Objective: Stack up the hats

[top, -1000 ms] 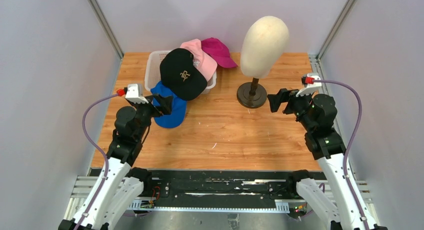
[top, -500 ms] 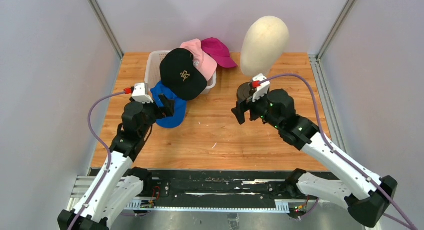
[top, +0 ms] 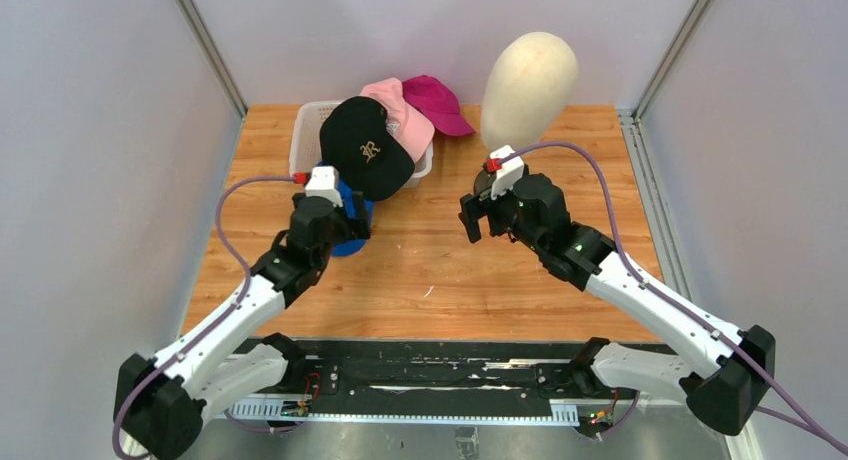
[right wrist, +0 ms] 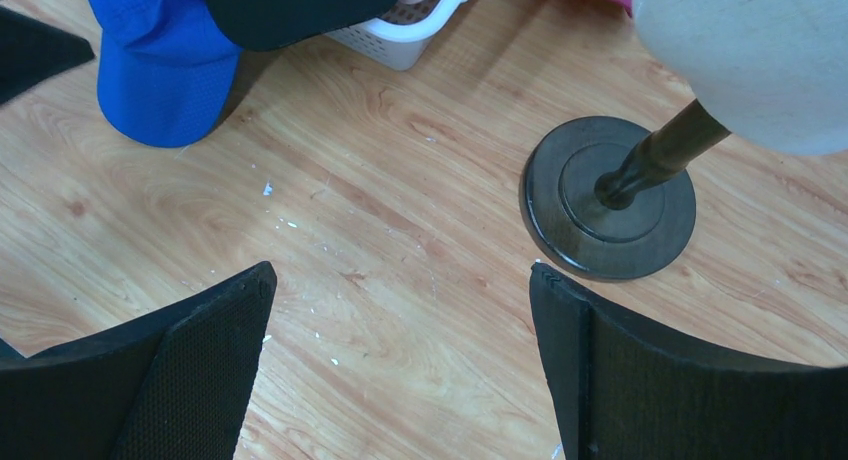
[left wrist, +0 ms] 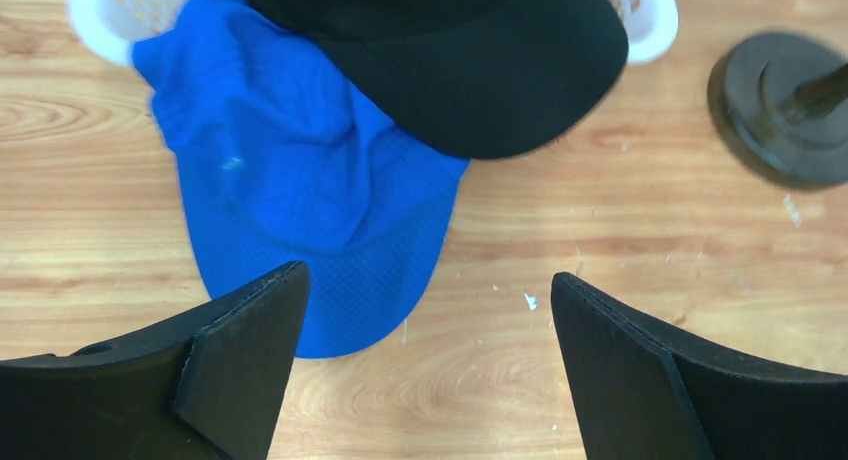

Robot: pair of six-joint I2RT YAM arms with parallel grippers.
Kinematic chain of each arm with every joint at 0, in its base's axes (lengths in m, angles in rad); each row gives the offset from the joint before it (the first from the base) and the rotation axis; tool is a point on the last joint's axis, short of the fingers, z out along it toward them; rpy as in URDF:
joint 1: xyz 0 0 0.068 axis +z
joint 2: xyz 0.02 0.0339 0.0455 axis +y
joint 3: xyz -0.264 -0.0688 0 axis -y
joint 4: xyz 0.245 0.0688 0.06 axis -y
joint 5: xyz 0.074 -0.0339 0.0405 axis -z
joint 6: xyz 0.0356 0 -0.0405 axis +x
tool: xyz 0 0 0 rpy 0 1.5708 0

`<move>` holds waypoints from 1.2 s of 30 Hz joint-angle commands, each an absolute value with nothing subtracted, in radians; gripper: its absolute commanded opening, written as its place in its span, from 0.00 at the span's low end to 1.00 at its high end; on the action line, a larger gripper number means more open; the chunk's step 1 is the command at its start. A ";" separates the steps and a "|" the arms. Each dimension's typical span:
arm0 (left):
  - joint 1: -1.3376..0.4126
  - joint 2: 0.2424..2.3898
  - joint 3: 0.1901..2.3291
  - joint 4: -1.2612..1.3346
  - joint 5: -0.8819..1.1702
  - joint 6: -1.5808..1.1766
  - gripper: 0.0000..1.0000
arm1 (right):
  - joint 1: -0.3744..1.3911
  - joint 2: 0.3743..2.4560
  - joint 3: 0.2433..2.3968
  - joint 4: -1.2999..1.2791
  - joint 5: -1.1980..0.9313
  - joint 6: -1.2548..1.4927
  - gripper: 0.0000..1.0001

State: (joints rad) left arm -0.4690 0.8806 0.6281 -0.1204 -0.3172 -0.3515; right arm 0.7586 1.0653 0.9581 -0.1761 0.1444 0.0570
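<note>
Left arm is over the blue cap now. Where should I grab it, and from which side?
Probably the near rounded edge of the blue cap, from above on the near side with the open left gripper. That edge lies flat and free on the table; the far part is tucked under the black cap.

Seen from above, the blue cap [top: 350, 244] is mostly hidden under the black cap [top: 365, 145] and the left gripper [top: 348, 220]. The basket [top: 300, 140] shows little but its left rim, and the right arm [top: 560, 245] covers nearly all of the stand's base [right wrist: 610, 195]. The black cap's gold logo [top: 370, 151] reads as a stylized R. The pink cap [top: 400, 105] hides part of the magenta cap [top: 440, 100]. The left wrist view cuts the black cap at its top edge, shows only 2 basket corners, and blurs the stand's base at its right edge. The right wrist view crops the mannequin head [right wrist: 740, 50] at top and right.
</note>
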 commanded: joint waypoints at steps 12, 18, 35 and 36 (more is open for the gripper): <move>-0.772 1.315 0.834 0.058 -0.791 -0.123 0.96 | 0.774 1.063 0.963 -0.137 0.243 -0.017 0.97; -0.773 1.429 0.886 0.120 -0.793 -0.066 0.97 | 0.771 1.035 0.943 -0.135 0.282 -0.043 0.98; -0.779 1.685 0.967 0.299 -0.968 0.151 0.92 | 0.747 0.997 0.919 -0.134 0.283 -0.046 0.99; -0.779 1.694 0.969 0.314 -0.976 0.169 0.91 | 0.746 0.997 0.919 -0.134 0.284 -0.046 0.99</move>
